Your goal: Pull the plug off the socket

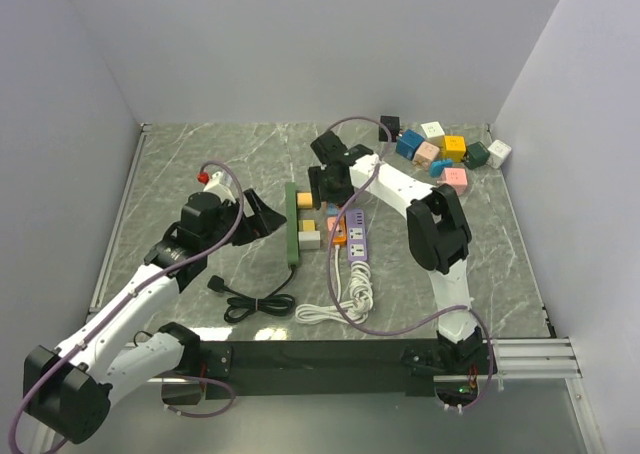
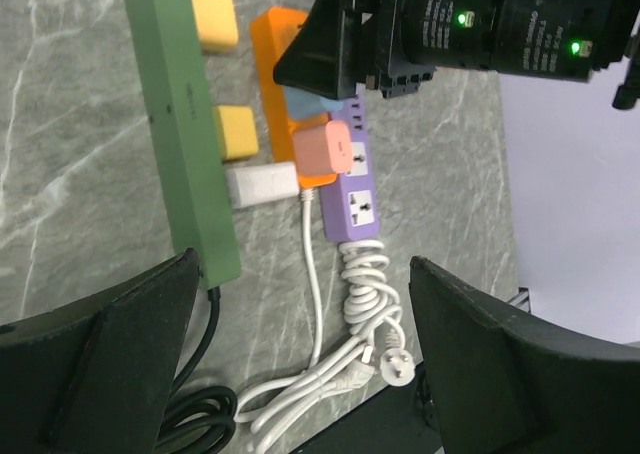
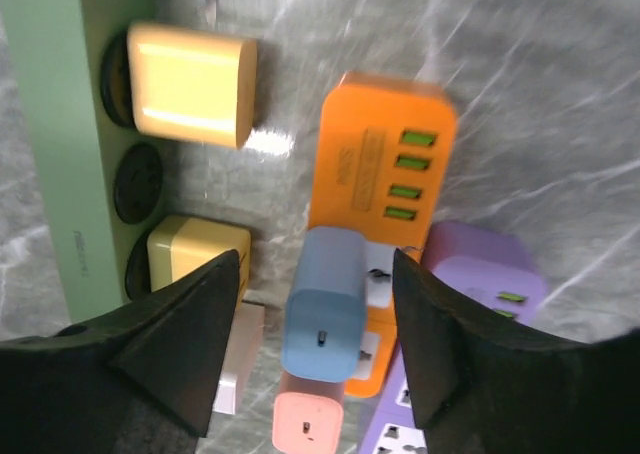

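I see a grey marbled tabletop [image 1: 200, 154] inside plain white walls [image 1: 300, 34]. My right gripper [image 3: 316, 259] straddles, fingers apart, the blue plug [image 3: 325, 319] seated in the orange strip [image 3: 385, 154]. My left gripper [image 2: 302, 264] is spread wide.

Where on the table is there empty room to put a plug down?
Bare table lies far left, beyond the green strip, and along the right wall. Crowded: beside the purple strip, the far-right adapter pile, the near cable coils.
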Available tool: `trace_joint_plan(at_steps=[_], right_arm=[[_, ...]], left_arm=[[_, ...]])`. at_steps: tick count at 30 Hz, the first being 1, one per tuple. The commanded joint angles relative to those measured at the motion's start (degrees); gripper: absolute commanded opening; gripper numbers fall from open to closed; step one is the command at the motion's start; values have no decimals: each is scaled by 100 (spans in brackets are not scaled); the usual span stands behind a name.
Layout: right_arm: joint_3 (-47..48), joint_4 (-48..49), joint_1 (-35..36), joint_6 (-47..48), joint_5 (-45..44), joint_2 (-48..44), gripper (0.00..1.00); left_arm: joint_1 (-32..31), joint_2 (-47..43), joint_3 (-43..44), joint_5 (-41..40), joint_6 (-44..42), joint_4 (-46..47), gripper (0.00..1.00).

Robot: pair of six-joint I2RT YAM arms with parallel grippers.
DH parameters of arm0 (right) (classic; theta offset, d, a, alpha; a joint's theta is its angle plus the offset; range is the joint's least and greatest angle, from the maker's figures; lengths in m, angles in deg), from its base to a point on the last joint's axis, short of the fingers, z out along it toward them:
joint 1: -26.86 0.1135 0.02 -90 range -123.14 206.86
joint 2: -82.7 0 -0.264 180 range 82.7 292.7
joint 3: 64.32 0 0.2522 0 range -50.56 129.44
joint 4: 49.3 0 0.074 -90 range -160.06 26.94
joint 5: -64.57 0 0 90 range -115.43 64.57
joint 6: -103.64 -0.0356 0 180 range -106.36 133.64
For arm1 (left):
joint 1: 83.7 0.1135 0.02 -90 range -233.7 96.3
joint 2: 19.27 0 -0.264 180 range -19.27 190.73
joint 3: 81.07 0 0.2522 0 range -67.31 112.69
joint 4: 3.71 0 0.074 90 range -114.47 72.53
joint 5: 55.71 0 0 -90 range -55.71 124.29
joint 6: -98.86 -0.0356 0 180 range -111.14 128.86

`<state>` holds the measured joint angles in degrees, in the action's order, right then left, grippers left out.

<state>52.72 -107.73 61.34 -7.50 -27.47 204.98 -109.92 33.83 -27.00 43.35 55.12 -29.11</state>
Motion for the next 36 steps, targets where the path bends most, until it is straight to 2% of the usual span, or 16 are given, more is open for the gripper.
trace_joint_plan(at_steps=[1, 4, 5, 7, 10, 14, 15, 18, 24, 28, 30, 33, 34, 36], right_arm=[[-335, 98, 173, -231, 37, -196, 68], [-616, 212, 217, -372, 125, -239, 59], [-660, 256, 235, -434, 117, -266, 49], [-792, 291, 235, -487, 81, -319, 37], [-906, 362, 235, -478, 20, -467, 2], [-1432, 1046, -45, -478, 623, -1143, 0], [-1782, 1256, -142, -522, 1279, -1467, 0], [-2389, 1942, -555, -680, 2379, -1979, 0], [-2831, 2365, -925, -829, 3209, -2278, 0], [-2832, 2261, -969, -821, 3096, -2375, 0], [-2788, 2077, -1057, -829, 2694, -2576, 0], [-2587, 1848, -1609, -1110, 1588, -2657, 0], [-2385, 1412, -1750, -1215, 1245, -2552, 0], [-1796, 1137, -2146, -1251, 488, -2069, 0]], left_arm=[[29, 112, -129, -27, 58, 241, 92], [20, 349, -129, 60, 85, 434, 92], [20, 420, -138, 87, 94, 495, 91], [29, 630, -86, 113, 94, 662, 91], [20, 999, 46, 245, 76, 882, 91], [20, 1631, 275, 517, 50, 1120, 91], [20, 1746, 336, 570, 58, 1277, 91], [3, 2238, 652, 816, 94, 1532, 91], [-120, 3109, 1249, 1010, 287, 1981, 91], [-278, 3654, 1768, 975, 270, 1938, 93], [-314, 3883, 2014, 966, 226, 1745, 93], [-314, 3778, 1919, 949, 269, 1823, 94], [-314, 3726, 1875, 896, 261, 1806, 94], [-314, 3559, 1753, 878, 269, 1788, 94]])
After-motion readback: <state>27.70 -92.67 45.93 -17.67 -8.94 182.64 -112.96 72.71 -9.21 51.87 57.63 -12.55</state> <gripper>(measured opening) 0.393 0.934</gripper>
